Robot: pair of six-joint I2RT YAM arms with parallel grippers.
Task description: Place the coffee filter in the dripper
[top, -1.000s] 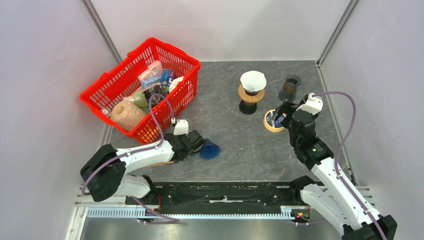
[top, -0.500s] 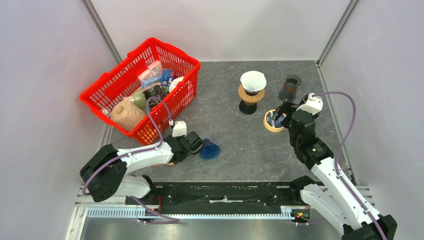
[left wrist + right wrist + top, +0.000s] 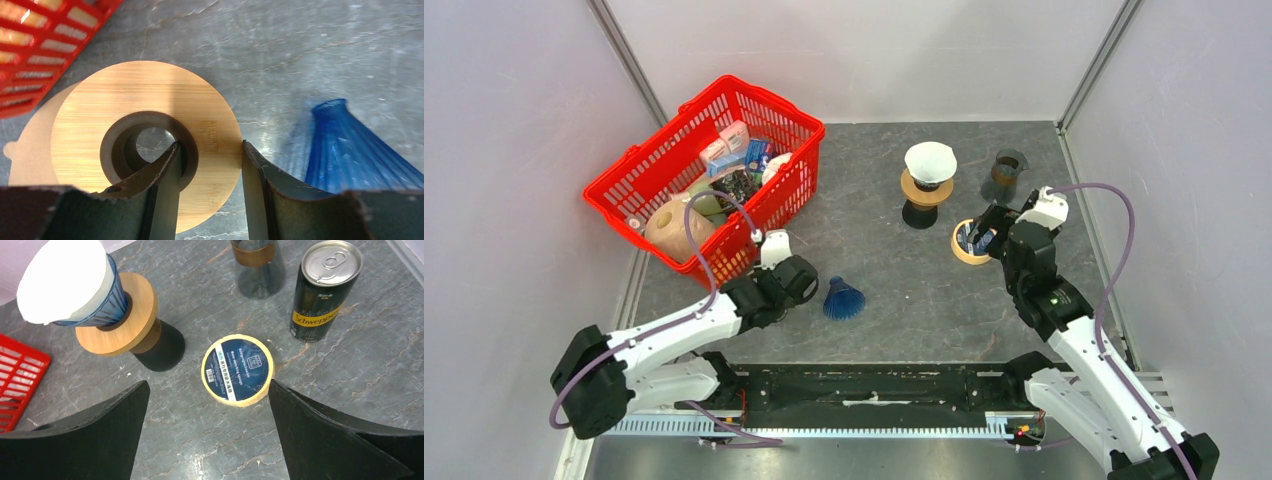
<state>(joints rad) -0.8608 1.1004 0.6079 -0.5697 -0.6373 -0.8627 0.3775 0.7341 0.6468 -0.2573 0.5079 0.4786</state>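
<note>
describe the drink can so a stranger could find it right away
Go to the far right corner of the grey table. A glass carafe and a dark can stand side by side there; the can alone has a silver pull-tab lid and a yellow Schweppes band.

Grey table [image 3: 884, 270] carries basket [image 3: 792, 185], blue dripper [image 3: 844, 299], stand [image 3: 921, 213], tape [image 3: 237, 369], can [image 3: 325, 287].

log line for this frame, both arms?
left jaws: shut on wooden ring, one finger in its hole | right jaws: open over tape roll | blue dripper: on its side | white filter: in far dripper
</note>
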